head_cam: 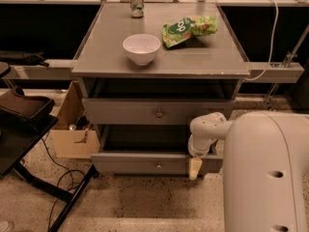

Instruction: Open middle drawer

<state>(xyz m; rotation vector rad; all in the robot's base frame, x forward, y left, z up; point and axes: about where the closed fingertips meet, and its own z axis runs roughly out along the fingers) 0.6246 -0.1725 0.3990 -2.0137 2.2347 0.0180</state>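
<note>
One hand [195,167] before the middle drawer [130,164], below the top drawer [125,112]

Lighting: dim, warm, from overhead. Tabletop [116,57] evenly lit, matte grey. White bowl [141,48] is the brightest item, with a small soft shadow beneath. Recesses under the tabletop in deep shadow; background black. Tool [195,167], low at the right end of the middle drawer front [140,163], pale and clearly lit.
</note>
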